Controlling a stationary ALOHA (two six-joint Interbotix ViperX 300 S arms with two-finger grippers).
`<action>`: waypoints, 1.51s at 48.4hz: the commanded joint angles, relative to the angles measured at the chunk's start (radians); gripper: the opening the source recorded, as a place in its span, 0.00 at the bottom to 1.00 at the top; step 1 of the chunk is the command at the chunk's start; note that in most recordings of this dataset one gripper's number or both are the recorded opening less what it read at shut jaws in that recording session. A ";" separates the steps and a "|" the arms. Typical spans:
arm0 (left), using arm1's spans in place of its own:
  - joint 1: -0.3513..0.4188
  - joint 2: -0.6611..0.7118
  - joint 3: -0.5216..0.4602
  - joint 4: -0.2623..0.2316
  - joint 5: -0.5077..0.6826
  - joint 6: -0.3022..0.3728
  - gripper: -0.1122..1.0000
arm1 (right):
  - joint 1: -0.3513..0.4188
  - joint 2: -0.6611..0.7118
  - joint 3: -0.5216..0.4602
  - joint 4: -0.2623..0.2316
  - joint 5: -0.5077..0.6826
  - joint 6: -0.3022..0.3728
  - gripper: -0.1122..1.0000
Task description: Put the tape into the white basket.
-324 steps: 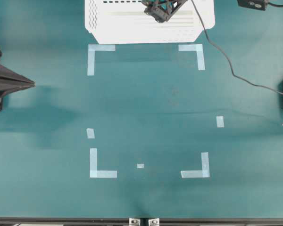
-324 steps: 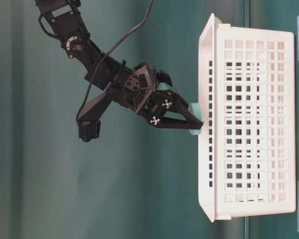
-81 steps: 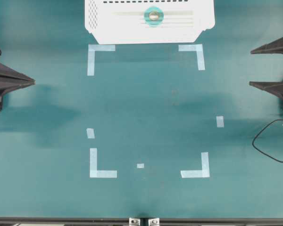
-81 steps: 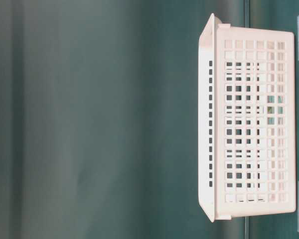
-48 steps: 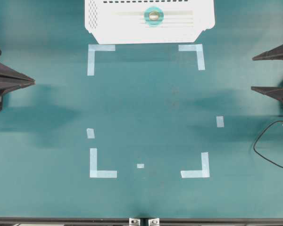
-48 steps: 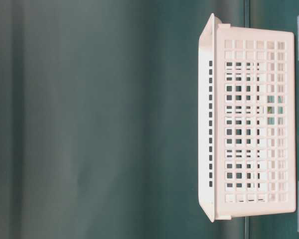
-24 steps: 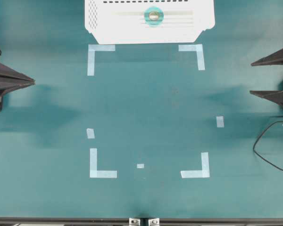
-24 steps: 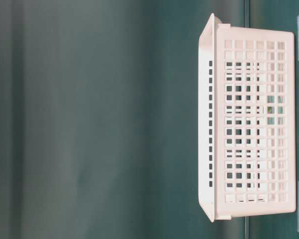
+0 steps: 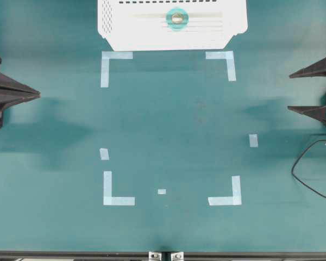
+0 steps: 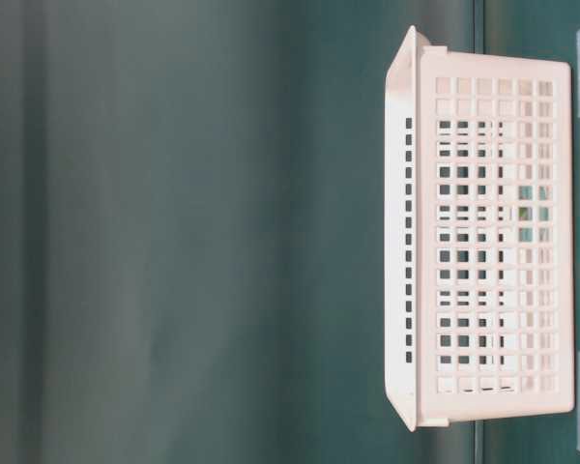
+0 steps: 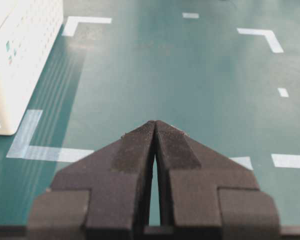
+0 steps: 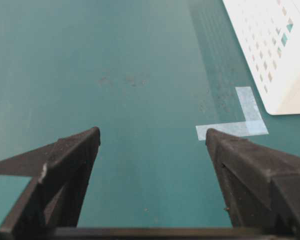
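The teal tape roll (image 9: 177,18) lies flat on the ribbed bottom of the white basket (image 9: 125,33) at the table's far edge. In the table-level view the basket (image 10: 483,232) shows side-on, and teal shows through its slots (image 10: 533,213). My left gripper (image 9: 37,95) is shut and empty at the left edge; its tips (image 11: 155,123) meet over bare table. My right gripper (image 9: 291,92) is open and empty at the right edge, far from the basket; its fingers (image 12: 70,155) stand wide apart.
Pale-blue L-shaped corner marks (image 9: 115,61) and small strips (image 9: 253,140) lie on the teal table. A black cable loop (image 9: 309,174) lies at the right edge. The basket's corner shows in the left wrist view (image 11: 20,60) and the right wrist view (image 12: 280,55).
The right gripper has moved from over the basket out to the right edge and settled. The basket and the left gripper have not moved.
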 commanded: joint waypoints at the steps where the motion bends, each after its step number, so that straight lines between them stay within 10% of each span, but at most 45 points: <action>1: 0.002 0.008 -0.009 0.002 -0.002 0.002 0.00 | 0.002 0.014 -0.006 -0.002 -0.008 0.002 0.92; 73: 0.052 0.000 0.008 0.002 0.021 0.006 0.01 | 0.002 0.012 0.002 -0.002 -0.018 0.009 0.92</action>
